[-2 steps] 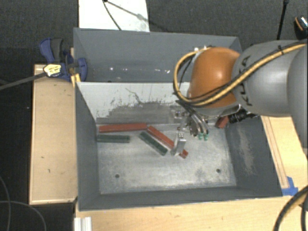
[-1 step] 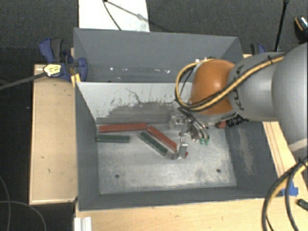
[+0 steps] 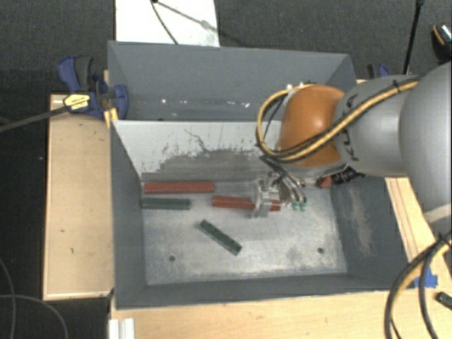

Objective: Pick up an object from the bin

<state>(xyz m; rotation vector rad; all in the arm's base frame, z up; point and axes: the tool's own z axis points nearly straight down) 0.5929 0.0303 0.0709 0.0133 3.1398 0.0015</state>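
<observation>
Camera view: our tool (image 3: 270, 202) sits at the right end of the short red flat bar (image 3: 230, 203) mid-bin; its opening we cannot tell. Bare floor lies along the near wall of the grey metal bin (image 3: 233, 288).

Long red bar (image 3: 178, 187) at left, dark green bar (image 3: 165, 204) just beneath, tilted green bar (image 3: 219, 236) near centre

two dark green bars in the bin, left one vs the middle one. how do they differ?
Pose: left green bar lies level; middle green bar lies diagonal. Neighbours: left green bar sits just below the long red bar, parallel to it; middle green bar lies on its own. Shared: both dark green, slim, flat on the floor.
</observation>
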